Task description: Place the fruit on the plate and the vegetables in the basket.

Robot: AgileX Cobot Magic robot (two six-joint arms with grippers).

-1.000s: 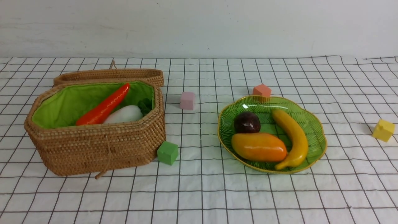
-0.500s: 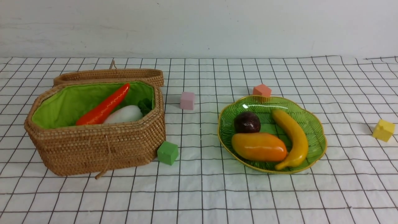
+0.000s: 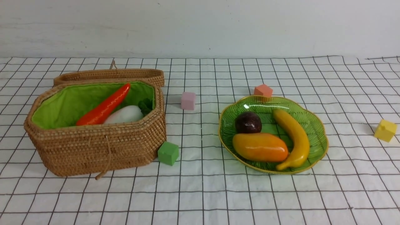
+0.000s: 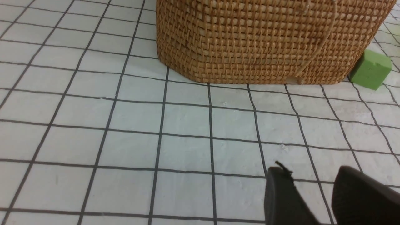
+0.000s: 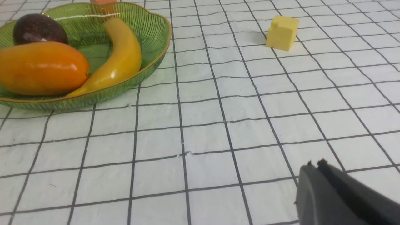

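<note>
Neither arm is showing in the front view; only the wrist views are catching them. The left pincer (image 4: 315, 184) is hovering low over the checked tabletop (image 4: 131, 147) with its two dark fingers standing apart and holding nothing; ahead of it the wicker basket (image 4: 262, 40) is sitting, with a green cube (image 4: 370, 68) touching its corner. The right pincer (image 5: 315, 170) is showing its fingers pressed together, empty; the green plate (image 5: 150, 37) is lying well ahead of it and to one side, a yellow cube (image 5: 282, 32) further ahead.

Only the front view is looking into the basket (image 3: 93, 147): the chili pepper (image 3: 104, 106) is leaning over the white radish (image 3: 123, 115); the cucumber is not visible. The plate (image 3: 315, 125) is carrying the maroon fruit (image 3: 248, 122), mango (image 3: 260, 147) and banana (image 3: 293, 137). A pink cube (image 3: 188, 100) and an orange cube (image 3: 263, 90) are sitting behind.
</note>
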